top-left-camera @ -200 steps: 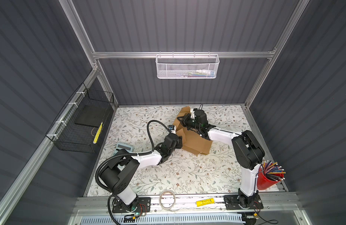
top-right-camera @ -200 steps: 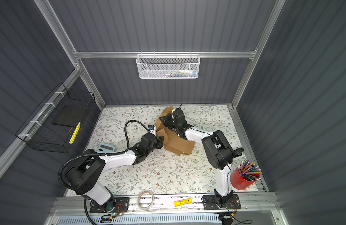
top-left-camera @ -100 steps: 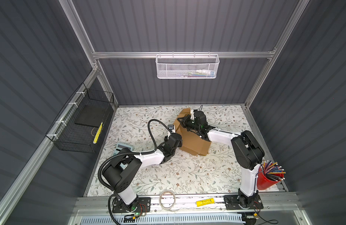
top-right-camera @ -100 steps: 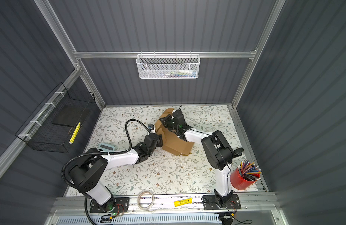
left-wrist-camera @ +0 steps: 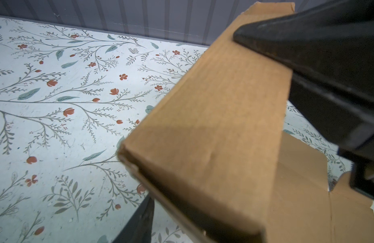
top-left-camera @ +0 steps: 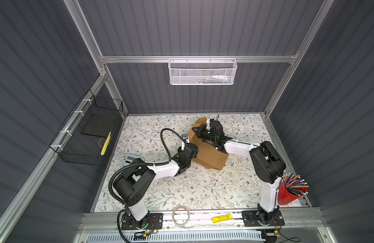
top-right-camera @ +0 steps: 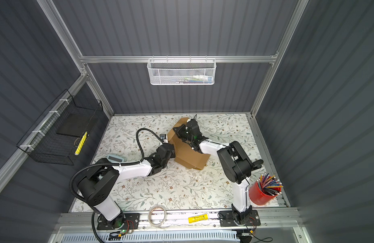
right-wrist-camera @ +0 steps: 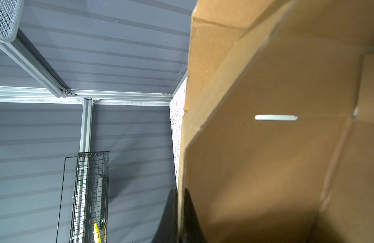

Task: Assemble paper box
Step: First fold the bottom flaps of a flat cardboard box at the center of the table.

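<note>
Fingers [right-wrist-camera: 171,218] of R gripper [right-wrist-camera: 180,197] tight on paper box [right-wrist-camera: 266,157] edge.

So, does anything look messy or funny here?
Only the cardboard box: it sits half folded and crooked on the table, one flap sticking up where the right gripper pinches its edge. That fits a box being put together. Nothing looks spilled.

Light comes from overhead and it's pretty even, so the white floral-print tabletop [top-left-camera: 181,189] looks bright while the dark grey ribbed walls [top-left-camera: 34,63] look dim. Shadows are soft. In the left wrist view the brown corrugated cardboard box [left-wrist-camera: 213,126] blurs up close, with its underside in shadow.
</note>
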Controlling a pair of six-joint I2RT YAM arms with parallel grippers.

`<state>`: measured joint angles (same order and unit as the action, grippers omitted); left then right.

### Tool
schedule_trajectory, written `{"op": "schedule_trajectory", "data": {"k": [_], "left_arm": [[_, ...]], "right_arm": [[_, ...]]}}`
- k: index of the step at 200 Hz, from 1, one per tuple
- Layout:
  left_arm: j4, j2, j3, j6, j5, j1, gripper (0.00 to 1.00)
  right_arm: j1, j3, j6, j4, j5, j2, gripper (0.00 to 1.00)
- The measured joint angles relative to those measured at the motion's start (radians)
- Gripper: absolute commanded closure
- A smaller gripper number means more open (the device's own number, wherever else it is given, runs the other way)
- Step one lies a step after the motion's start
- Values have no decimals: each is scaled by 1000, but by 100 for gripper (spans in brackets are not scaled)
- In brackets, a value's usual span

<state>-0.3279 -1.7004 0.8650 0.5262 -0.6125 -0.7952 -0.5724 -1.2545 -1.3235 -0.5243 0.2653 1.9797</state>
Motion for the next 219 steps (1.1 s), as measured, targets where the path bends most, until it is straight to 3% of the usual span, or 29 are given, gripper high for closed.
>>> {"op": "schedule_trajectory", "data": {"k": [101,177,219], "left_arm": [[10,-15,21,-13,-51,-3,72],[-14,-28,21,-70,-82,-3,92],[-37,-28,21,-101,-91,-3,97]], "right_arm": [[-25,16,1,35,11,-14,82],[-27,51,24,112,14,-94,61],[-31,77,35,154,-5,-154,54]]}}
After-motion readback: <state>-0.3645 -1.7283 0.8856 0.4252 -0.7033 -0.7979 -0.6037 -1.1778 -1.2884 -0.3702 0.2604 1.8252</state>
